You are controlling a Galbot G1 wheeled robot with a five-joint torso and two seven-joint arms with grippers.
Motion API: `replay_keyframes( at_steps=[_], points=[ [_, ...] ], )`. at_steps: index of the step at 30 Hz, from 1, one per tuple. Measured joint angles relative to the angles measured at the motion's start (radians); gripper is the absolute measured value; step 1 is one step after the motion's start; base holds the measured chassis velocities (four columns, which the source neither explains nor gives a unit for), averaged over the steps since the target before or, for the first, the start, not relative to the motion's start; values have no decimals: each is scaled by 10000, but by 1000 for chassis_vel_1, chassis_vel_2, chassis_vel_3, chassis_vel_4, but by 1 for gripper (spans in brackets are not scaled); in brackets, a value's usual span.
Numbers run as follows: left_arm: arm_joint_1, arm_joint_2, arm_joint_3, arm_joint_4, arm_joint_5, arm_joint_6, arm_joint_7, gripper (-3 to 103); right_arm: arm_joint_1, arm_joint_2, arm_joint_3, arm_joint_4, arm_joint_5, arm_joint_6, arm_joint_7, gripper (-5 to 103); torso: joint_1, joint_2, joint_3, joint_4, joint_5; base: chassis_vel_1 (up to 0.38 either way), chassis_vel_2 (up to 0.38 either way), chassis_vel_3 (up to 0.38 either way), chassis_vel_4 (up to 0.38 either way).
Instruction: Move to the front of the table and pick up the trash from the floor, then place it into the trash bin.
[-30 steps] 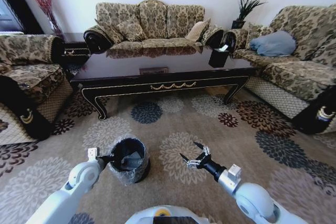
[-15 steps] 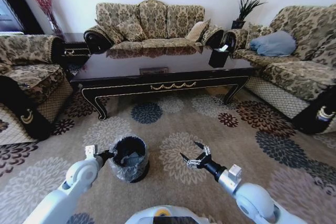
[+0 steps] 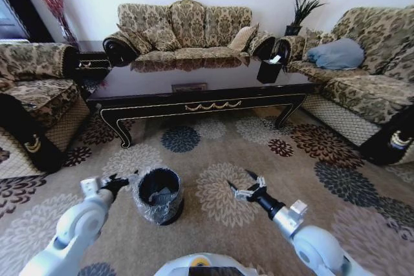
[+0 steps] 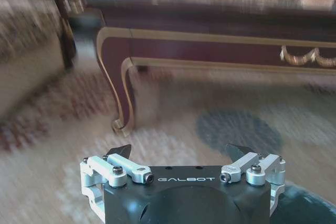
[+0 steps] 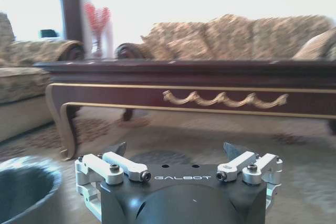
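Observation:
The black trash bin (image 3: 158, 206), lined with a crinkly clear bag, stands on the flowered beige floor (image 3: 213, 153) in front of the dark brown table (image 3: 194, 98). A pale grey piece of trash (image 3: 163, 196) lies inside the bin. My left gripper (image 3: 126, 179) hangs open just left of the bin's rim and holds nothing. In the left wrist view the open left gripper (image 4: 179, 149) faces a table leg (image 4: 122, 93). My right gripper (image 3: 240, 184) is open and empty over the carpet to the right of the bin. The right wrist view has the right gripper (image 5: 176, 149), the bin's rim (image 5: 26, 182) and the table (image 5: 184, 74).
A sofa (image 3: 187, 30) stands behind the table, with one armchair (image 3: 32, 95) at the left and another sofa (image 3: 362, 75) at the right. A black tissue box (image 3: 269, 69) sits on the table's right end. Open carpet lies between me and the table.
My left gripper has drawn back leftward from over the bin to beside its rim. The right gripper has shifted slightly to the right. The bin has not moved.

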Motion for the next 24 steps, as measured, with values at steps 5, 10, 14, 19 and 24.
replay_keyframes(
  at_steps=[5, 10, 14, 19, 24],
  points=[
    [1133, -670, -408, -160, 1969, -1554, 415, 100, -472, 734, 965, 109, -580, 345, -360, 100, 0, 0, -1, -5, -2, 0, 0, 0, 0],
    [2081, -1257, -562, -317, 2664, -2660, 779, 100, -872, 1419, 1398, 151, -1166, 1020, -640, 100, 0, 1, -1, -5, -1, 0, 0, 0, 0],
    [2963, -1845, -745, -382, 3025, -4144, 1180, 100, -841, 2450, 1340, -109, -1436, 1301, -848, 100, 0, 0, -1, -6, 1, 0, 0, 0, 0],
    [3543, -2006, -804, -302, 3303, -5351, 1423, 100, -691, 3166, 1365, -486, -1759, 1551, -844, 100, 0, 1, 0, 2, 2, 0, 0, 0, 0],
    [3648, -1897, -380, -291, 3356, -5675, 1530, 100, -985, 3672, 1851, -628, -2296, 1810, -879, 100, 0, 1, 0, -12, -3, 0, 0, 0, 0]
  ],
)
